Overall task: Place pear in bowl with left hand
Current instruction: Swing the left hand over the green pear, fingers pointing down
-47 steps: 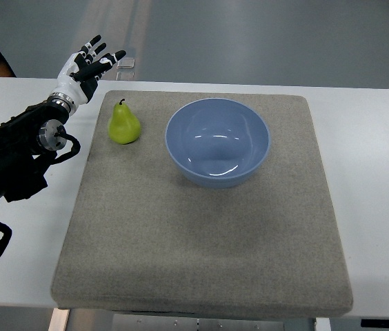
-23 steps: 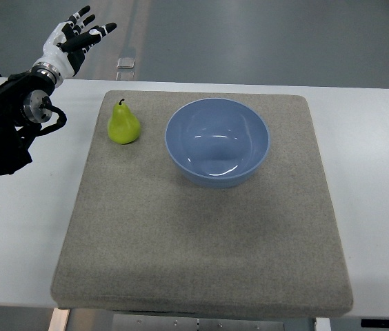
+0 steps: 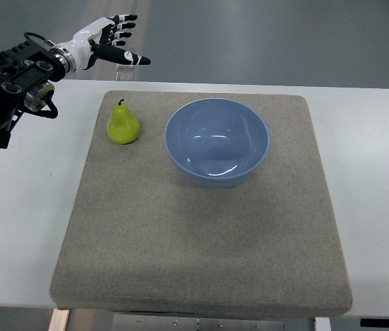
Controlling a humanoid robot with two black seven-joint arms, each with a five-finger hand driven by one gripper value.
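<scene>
A green pear (image 3: 123, 126) stands upright on the grey mat (image 3: 201, 227), near its far left corner. To its right sits a blue bowl (image 3: 216, 141) with nothing in it. My left hand (image 3: 115, 40) hovers beyond the table's far edge, above and behind the pear, with its white and black fingers (image 3: 134, 60) spread and holding nothing. Its black forearm (image 3: 8, 83) comes in from the upper left. The right arm does not show.
The mat lies on a white table (image 3: 374, 158). A small clear block (image 3: 122, 66) sits at the table's far edge, just behind the left hand. Grey floor lies beyond the table.
The left arm has risen and swung right, from beside the mat's left corner to behind the pear. The hand has turned so its fingers point right. Pear and bowl have not moved.
</scene>
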